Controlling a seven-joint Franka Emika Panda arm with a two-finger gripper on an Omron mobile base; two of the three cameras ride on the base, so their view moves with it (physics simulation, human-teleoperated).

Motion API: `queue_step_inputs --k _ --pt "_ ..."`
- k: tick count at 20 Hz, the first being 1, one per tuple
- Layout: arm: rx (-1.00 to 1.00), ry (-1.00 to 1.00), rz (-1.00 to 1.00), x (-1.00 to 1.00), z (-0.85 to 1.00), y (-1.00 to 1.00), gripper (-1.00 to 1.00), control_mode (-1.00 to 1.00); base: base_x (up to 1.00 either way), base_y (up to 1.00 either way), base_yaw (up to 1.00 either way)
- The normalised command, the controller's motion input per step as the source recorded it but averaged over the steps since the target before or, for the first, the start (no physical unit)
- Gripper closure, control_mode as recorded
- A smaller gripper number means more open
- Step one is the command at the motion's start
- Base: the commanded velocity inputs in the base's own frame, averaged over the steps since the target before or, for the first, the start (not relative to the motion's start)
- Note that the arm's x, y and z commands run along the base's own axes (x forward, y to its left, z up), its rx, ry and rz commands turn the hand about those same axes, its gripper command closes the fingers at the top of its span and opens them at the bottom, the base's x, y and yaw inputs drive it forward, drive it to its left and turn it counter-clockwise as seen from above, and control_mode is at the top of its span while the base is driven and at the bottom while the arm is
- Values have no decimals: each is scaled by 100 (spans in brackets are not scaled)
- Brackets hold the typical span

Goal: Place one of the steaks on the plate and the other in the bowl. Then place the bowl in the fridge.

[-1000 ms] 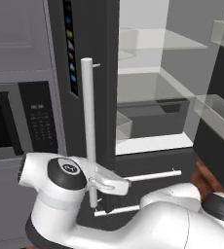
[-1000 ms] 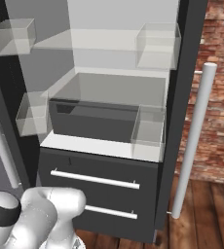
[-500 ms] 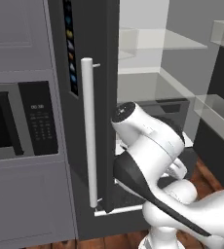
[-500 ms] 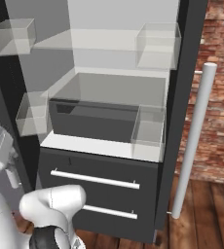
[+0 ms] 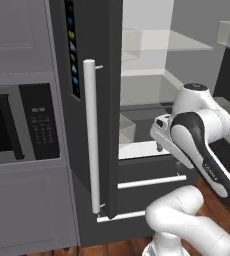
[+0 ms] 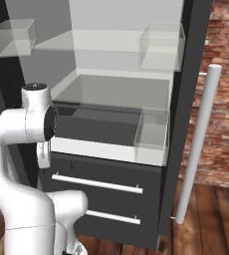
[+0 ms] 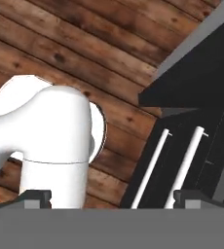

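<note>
Your gripper (image 7: pixel 111 199) spread, empty, facing down at floor; open fridge (image 5: pixel 152 95) shelves lie ahead, above it; bowl apparently elsewhere, behind you

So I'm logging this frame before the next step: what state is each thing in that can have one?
fridge: right door swung open, white interior and clear shelves exposed; no bowl seen inside.
fridge drawers: both shut.
left fridge door: swung open.
microwave: door shut.
hand: open, empty, pointing down at the wooden floor beside the fridge.
</note>
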Motion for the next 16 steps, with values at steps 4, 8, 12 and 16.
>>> queue_step_inputs --k 4,8,12,16 --pt "63 16 -8 100 -5 -20 -100 -100 0 0 0" --pt "50 16 -4 99 -18 -6 -100 -100 0 0 0" --pt "35 2 1 68 -41 49 -100 -100 0 0 0" --pt "27 3 1 85 -10 56 -100 -100 0 0 0"
